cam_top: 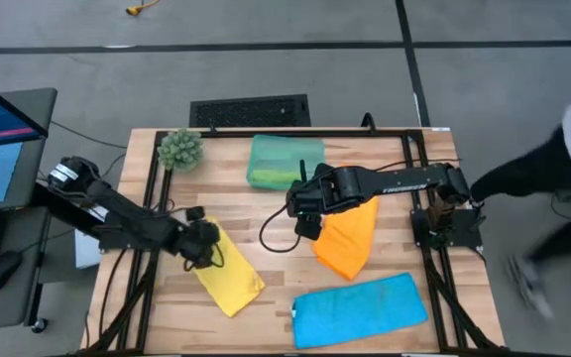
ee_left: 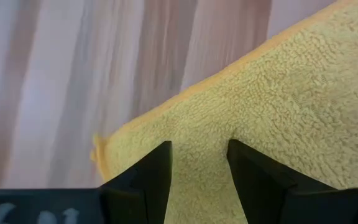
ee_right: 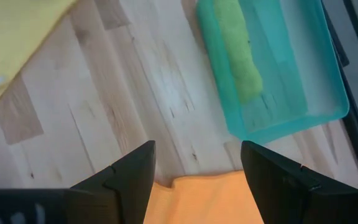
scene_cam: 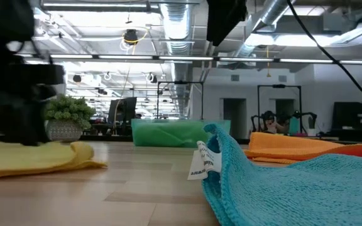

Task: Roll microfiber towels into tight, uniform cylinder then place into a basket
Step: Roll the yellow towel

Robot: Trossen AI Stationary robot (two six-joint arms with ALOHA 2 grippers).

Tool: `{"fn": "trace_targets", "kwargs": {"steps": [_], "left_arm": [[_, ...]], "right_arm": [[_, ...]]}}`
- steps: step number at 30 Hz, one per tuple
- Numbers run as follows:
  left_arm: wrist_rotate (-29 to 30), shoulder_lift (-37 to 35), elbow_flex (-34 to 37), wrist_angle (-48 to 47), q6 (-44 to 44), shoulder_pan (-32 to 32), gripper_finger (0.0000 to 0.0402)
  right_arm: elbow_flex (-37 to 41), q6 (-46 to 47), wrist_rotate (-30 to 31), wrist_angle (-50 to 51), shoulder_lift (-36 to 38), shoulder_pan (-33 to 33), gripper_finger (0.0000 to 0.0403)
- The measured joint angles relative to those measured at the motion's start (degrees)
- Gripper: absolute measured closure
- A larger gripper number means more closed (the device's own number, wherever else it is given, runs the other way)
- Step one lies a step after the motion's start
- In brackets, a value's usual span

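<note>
**Towel rolling: yellow and orange cloths under the claws**

Status as I read it from the console: one green towel (ee_right: 238,53) is rolled and lies inside the basket (ee_right: 328,93); three cloths are unrolled.

1. Left gripper (ee_left: 199,163). Fingers stand apart and press down onto the yellow towel (ee_left: 278,118), close to its corner edge. Nothing is pinched between them. I judge this placement suits starting a roll from that edge.

2. Right gripper (ee_right: 197,163). Fingers spread wide, empty, hovering above the near edge of the orange towel (ee_right: 197,199). The basket lies ahead of this claw across bare table (ee_right: 135,93), which I take as the reason this arm handles delivery.

3. Blue towel (cam_top: 360,309). It lies flat, well apart from both claws, on the side of the orange towel away from the basket.

4. Next move, in my judgement: roll the yellow towel tightly.
</note>
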State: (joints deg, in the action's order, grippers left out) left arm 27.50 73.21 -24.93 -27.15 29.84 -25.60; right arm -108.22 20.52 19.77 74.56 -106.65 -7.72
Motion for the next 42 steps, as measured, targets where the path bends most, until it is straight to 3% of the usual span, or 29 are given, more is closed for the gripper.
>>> {"fn": "trace_targets", "kwargs": {"steps": [3,9,15,20,29,36,39,42], "left_arm": [[0.43,3.26,-0.15,8.31,-10.94,4.48,0.0249],[-0.24,9.20,-2.36,19.34,-20.89,9.78,0.0249],[-6.55,12.21,-7.75,24.64,-32.21,11.30,0.0249],[-7.11,14.10,-14.59,22.80,-33.17,11.68,0.0249],[-5.99,14.12,-27.62,-3.33,-22.91,6.55,0.0249],[-0.24,14.12,-23.41,-16.05,0.68,-1.08,0.0249],[1.46,14.09,-20.33,-16.35,10.93,-2.13,0.0249],[-0.32,14.14,-16.31,-12.06,14.34,-1.74,0.0249]], "right_arm": [[0.00,1.06,0.01,-0.02,0.00,0.38,0.0143],[0.00,1.15,0.02,-0.02,0.00,0.37,0.0143],[0.00,1.09,0.02,0.00,0.00,0.73,0.0143],[0.00,1.08,0.04,-0.04,0.00,0.74,0.0143],[0.00,-0.98,0.07,0.12,0.00,-0.44,0.0143],[0.00,-2.20,0.12,1.85,0.00,-1.77,0.0143],[0.00,-2.84,0.11,1.79,0.00,-2.46,0.0143],[0.00,-3.04,0.09,1.75,0.00,-2.86,0.0143]]}}
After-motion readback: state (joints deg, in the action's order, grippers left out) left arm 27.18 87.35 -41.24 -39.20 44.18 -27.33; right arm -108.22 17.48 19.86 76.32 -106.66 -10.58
